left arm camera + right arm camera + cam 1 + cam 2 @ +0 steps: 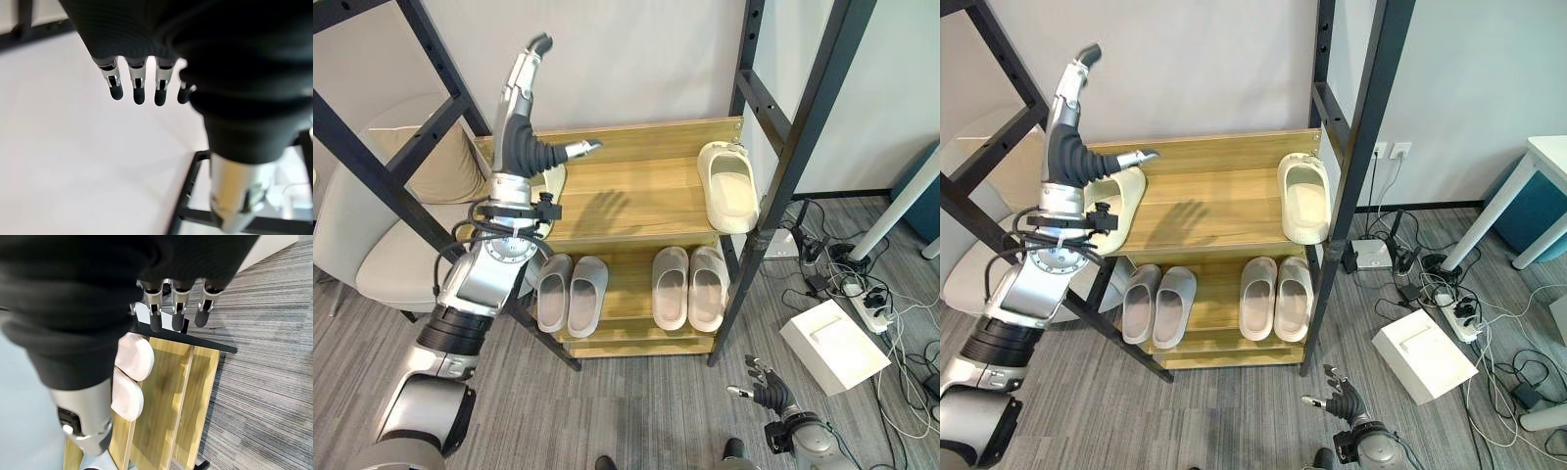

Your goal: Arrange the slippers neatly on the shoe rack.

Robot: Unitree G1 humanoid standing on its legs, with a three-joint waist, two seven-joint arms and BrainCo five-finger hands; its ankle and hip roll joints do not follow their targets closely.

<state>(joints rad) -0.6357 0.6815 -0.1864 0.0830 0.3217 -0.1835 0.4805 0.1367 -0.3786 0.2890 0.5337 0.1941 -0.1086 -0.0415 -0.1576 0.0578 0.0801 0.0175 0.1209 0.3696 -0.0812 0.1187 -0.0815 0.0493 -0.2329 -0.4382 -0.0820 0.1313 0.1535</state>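
Note:
The wooden shoe rack (pixel 636 211) has three shelves. On the top shelf a cream slipper (pixel 728 186) lies at the right end. A second cream slipper (pixel 1122 196) lies at the left end, partly behind my left arm. Below, a grey pair (pixel 570 292) sits left and an off-white pair (pixel 690 287) sits right, toes away from me. My left hand (pixel 521 117) is raised above the rack's left end, fingers straight up, thumb out, holding nothing. My right hand (pixel 766 394) hangs low near the floor, open and empty; its wrist view shows the off-white pair (pixel 131 377) past its fingers (pixel 177 308).
Black metal frame posts (pixel 803 147) stand on both sides of the rack. A beige chair (pixel 382 255) with a cushion (pixel 435 162) is at the left. On the floor at the right lie a white box (pixel 832 345), a power strip and cables (pixel 871 308).

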